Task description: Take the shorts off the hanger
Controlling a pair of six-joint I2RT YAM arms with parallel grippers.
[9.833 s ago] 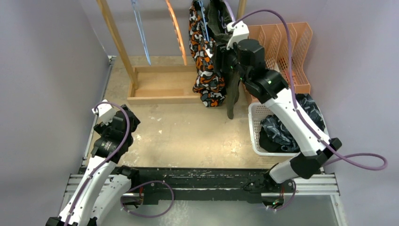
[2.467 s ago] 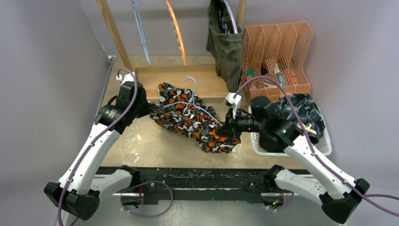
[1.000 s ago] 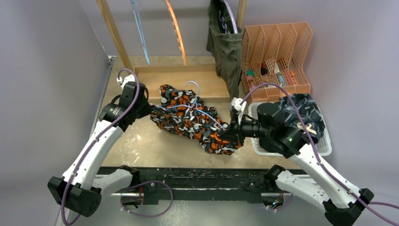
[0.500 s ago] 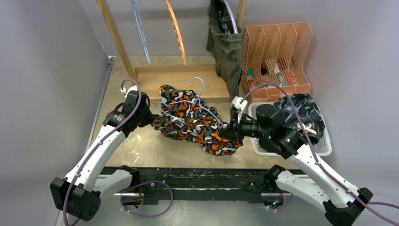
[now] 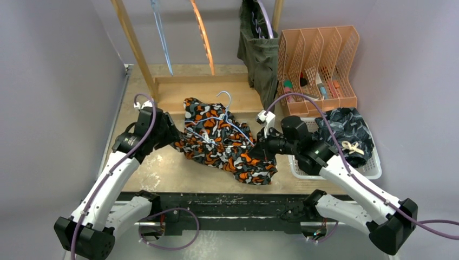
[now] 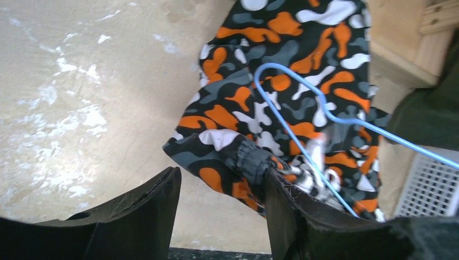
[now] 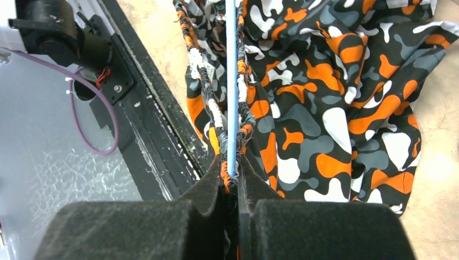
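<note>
I count three shorts: orange pair (image 5: 222, 141) on the table (image 5: 178, 168), one blue hanger (image 7: 231, 81) threaded in; green pair (image 5: 262, 54) hanging; dark pair (image 5: 343, 127) in the basket (image 5: 295, 162) — partly behind the arm. The right gripper (image 7: 231, 165) clenches the orange waistband and hanger wire; the left gripper (image 6: 222, 173) is opening — the orange shorts still between its fingers.

olive shorts (image 5: 262, 54) cropped at top edge, hanger clip (image 6: 315, 162) blurred, organizer contents (image 5: 288, 86) indistinct

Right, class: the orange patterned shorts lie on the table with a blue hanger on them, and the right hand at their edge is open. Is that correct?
No. The right hand is shut, not open: the right wrist view shows it pinching the blue hanger and the waistband of the orange patterned shorts. The rest stands.
</note>
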